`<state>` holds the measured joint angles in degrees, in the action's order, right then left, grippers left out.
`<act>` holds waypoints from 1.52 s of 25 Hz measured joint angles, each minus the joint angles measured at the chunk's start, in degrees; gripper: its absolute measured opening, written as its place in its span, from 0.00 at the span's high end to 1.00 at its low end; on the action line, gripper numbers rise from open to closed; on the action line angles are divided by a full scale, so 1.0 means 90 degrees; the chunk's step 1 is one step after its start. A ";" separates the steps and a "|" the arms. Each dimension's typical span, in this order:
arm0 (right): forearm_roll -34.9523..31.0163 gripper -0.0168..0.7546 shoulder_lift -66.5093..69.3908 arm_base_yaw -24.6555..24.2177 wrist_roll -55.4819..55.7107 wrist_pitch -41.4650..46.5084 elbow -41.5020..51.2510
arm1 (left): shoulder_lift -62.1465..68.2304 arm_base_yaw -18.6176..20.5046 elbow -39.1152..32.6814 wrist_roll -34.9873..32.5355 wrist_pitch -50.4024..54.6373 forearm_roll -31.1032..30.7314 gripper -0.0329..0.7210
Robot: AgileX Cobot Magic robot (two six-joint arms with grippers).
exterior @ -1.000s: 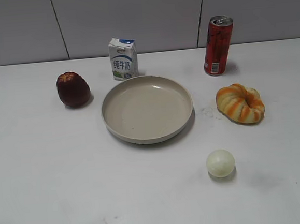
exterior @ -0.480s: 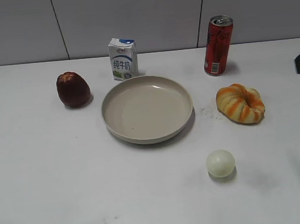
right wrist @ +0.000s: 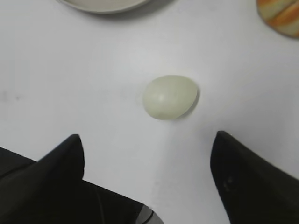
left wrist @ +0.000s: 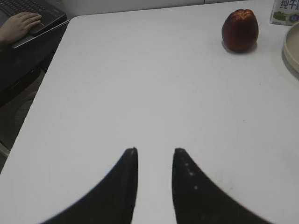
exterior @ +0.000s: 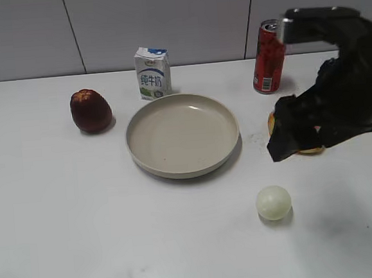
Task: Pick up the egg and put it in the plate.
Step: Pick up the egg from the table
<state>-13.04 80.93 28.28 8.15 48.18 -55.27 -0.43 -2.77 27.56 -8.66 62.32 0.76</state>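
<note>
Nearest the front edge of the white table [exterior: 85, 250], right of centre: the egg [exterior: 273, 202], pale and lying bare on the surface, apart from everything else. Above it in the right wrist view, the right gripper [right wrist: 147, 140], jaws spread wide, nothing held, the egg [right wrist: 169, 97] just beyond the fingertips [right wrist: 74, 144]. Hanging over the right side of the table, the black right arm [exterior: 338, 101], covering most of the striped bread [exterior: 273, 120]. Mid-table: the plate [exterior: 185, 168], beige, nothing in it. Towards the left edge: a dark red apple [exterior: 90, 111]. Along the back edge: a milk carton [exterior: 152, 73] and a red can [exterior: 268, 58], both upright. Over the left part of the table, the left gripper [left wrist: 154, 150], jaws slightly parted, holding nothing.
</note>
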 joint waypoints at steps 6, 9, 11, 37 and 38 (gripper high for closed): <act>0.0034 0.16 0.1144 0.0009 0.1099 -0.0027 0.0000 | 0.0000 0.0000 0.0000 0.0000 0.0000 0.0000 0.69; -0.0168 0.16 0.1687 0.0009 0.1376 -0.0123 0.0000 | 0.0000 0.0000 0.0000 0.0000 0.0000 0.0000 0.69; -0.0397 0.16 0.1976 0.0009 0.1431 -0.0223 -0.0002 | 0.0000 0.0000 0.0000 0.0000 0.0000 0.0000 0.69; -0.0227 0.36 0.2999 -0.0010 0.2460 -0.1237 -0.0007 | 0.0000 0.0000 0.0000 0.0000 0.0000 0.0000 0.69; -0.0227 0.36 0.2999 -0.0010 0.2435 -0.1237 -0.0007 | 0.0000 0.0000 0.0000 0.0000 0.0000 0.0000 0.69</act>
<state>-15.08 107.93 28.20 30.07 37.05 -55.34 -0.43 -2.77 27.56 -8.66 62.32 0.76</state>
